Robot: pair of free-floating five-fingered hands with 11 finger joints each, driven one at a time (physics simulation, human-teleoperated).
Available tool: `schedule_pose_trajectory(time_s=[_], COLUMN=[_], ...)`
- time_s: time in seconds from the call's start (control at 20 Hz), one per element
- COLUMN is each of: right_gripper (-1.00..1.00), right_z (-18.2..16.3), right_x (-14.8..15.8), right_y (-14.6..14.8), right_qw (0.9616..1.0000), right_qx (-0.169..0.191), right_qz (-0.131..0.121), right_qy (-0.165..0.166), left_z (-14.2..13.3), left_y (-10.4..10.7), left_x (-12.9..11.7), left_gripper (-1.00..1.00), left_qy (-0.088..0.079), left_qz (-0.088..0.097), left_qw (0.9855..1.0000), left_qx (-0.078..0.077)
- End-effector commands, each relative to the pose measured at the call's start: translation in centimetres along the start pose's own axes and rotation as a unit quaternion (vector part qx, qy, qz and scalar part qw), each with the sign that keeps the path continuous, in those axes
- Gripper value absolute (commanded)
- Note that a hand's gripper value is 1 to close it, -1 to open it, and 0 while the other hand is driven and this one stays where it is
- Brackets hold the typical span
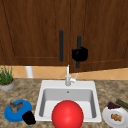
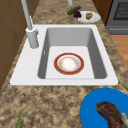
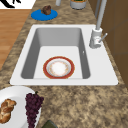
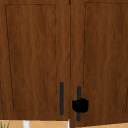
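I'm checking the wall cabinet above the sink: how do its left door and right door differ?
The right door stands slightly ajar, its lower edge slanted and hanging lower than the left door, which sits flush and level. The right hand is curled round the right door's handle; the left door's handle is untouched. The left hand hangs by the blue plate. Both doors are dark wood with black vertical bar handles.

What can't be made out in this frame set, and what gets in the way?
- Right hand at the right door's handle, front and upper views: fingers not discernible.
- Left hand beside the blue plate, front view: a dark lump, finger pose unreadable.
- Sink floor, front view: hidden behind the red ball.
- Green item by the white plate: cut off by the front view's edge, unidentifiable.
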Motion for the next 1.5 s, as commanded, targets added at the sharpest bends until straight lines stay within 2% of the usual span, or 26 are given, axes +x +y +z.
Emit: schedule_pose_trajectory(time_s=[0.0,0.2,0.45,0.75,1.05,1.3,1.45], right_gripper=[1.00,1.00,1.00,1.00,1.00,1.00,1.00], right_z=[-0.7,-1.2,-1.3,-2.3,-1.1,-1.2,-2.7], right_x=[-2.0,-2.2,-3.4,-3.6,-4.3,-5.2,-5.1], right_y=[-3.0,-4.6,-6.7,-8.9,-12.1,-15.4,-17.1], right_qw=[1.0000,0.9998,0.9997,0.9989,0.9982,0.9967,0.9939], right_qx=[0.004,0.015,0.017,0.038,0.056,0.063,0.083], right_qz=[-0.001,-0.001,-0.007,-0.017,-0.012,-0.007,-0.006], right_qy=[0.003,-0.013,-0.017,-0.021,-0.021,-0.052,-0.072], left_z=[0.0,0.0,0.0,0.0,0.0,0.0,0.0], left_y=[0.0,0.0,0.0,0.0,0.0,0.0,0.0], left_x=[0.0,0.0,0.0,0.0,0.0,0.0,0.0], left_gripper=[0.00,0.00,0.00,0.00,0.00,0.00,0.00], left_qy=[0.000,0.000,0.000,0.000,0.000,0.000,0.000], left_qz=[0.000,0.000,0.000,0.000,0.000,0.000,0.000], left_qw=[1.0000,1.0000,1.0000,1.0000,1.0000,1.0000,1.0000], left_qx=[0.000,0.000,0.000,0.000,0.000,0.000,0.000])
